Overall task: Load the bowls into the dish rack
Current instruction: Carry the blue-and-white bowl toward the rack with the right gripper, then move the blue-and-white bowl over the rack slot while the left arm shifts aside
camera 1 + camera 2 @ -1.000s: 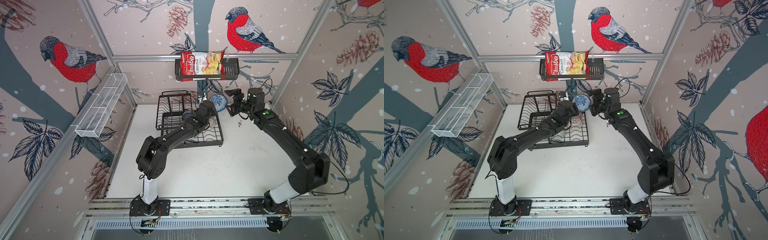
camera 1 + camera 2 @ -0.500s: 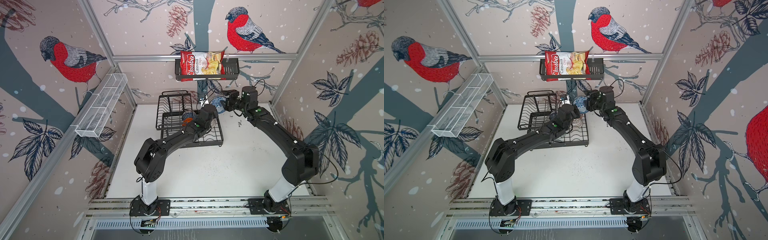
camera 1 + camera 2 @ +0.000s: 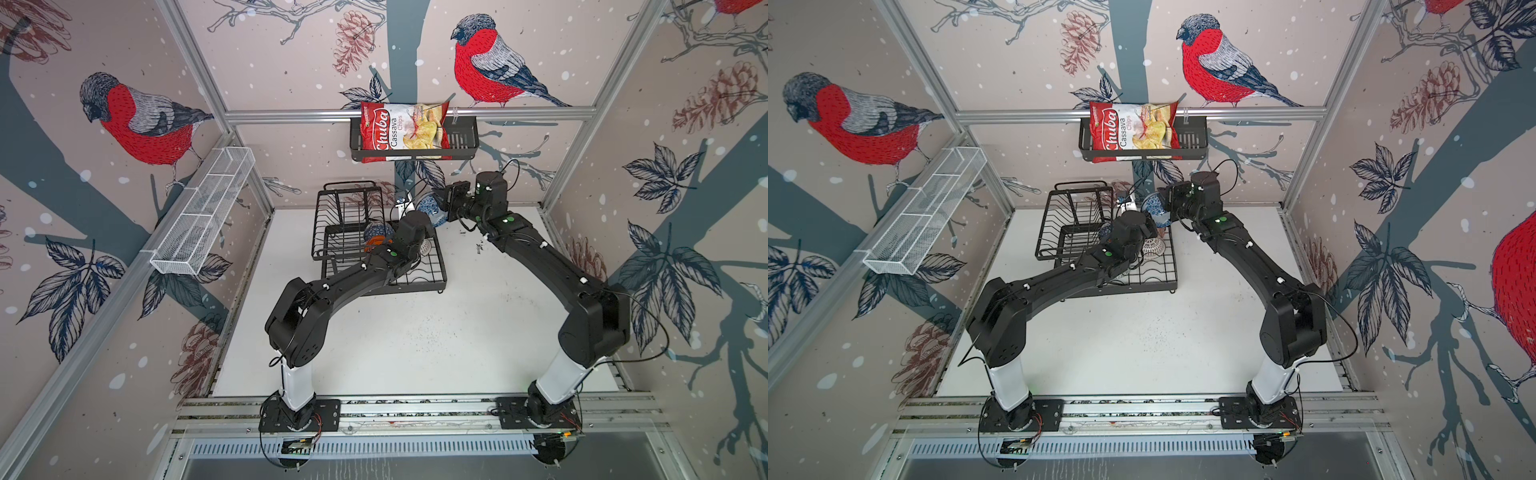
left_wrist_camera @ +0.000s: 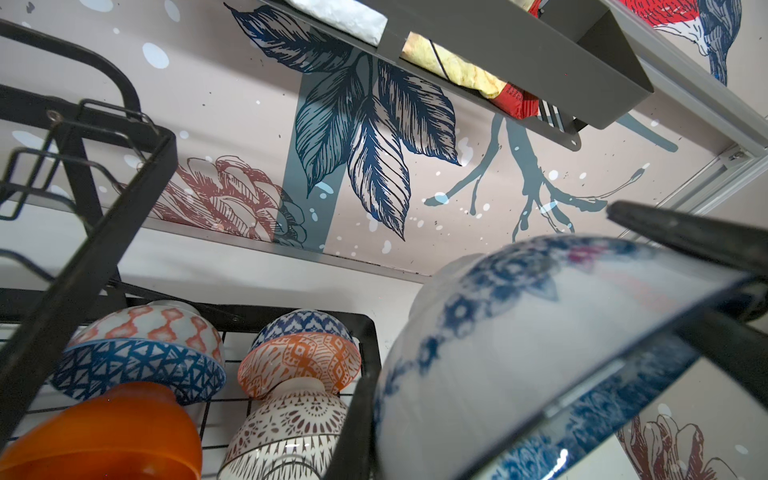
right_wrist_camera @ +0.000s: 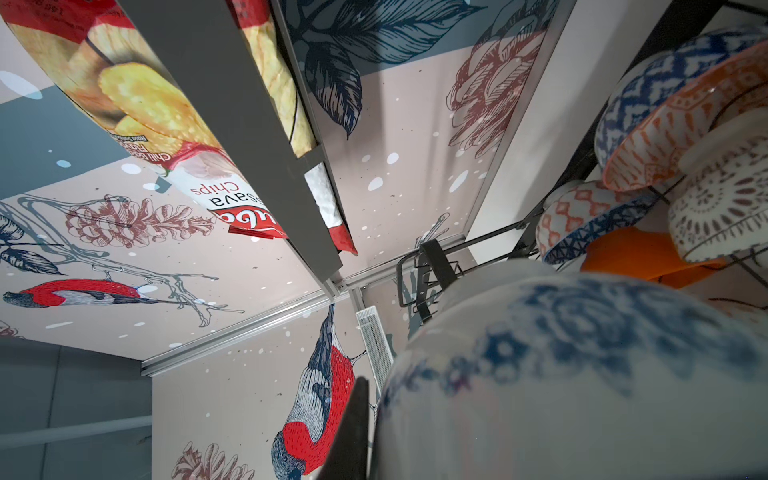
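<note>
Left fingers [image 4: 685,239], matte black and tapered, pinch the thin rim of the glossy white ceramic bowl with blue flowers [image 4: 519,357]. The right fingers [image 5: 351,432] are closing on the same bowl from its other side, as it hangs tilted between the two pairs. Just beyond the left fingers, inside the black wire dish rack [image 4: 83,268], round bowls sit foot-up:
- a plain glossy orange bowl [image 4: 104,432]
- an orange-red diamond-patterned bowl with a blue-triangle band [image 4: 141,353]
- a blue zigzag and orange bowl [image 4: 301,353]
- a white bowl with dark lattice [image 4: 291,424]

Farther off, above both pairs of fingers, a black slatted metal shelf basket [image 3: 461,141] holds a crinkled red chips bag [image 3: 399,131].
</note>
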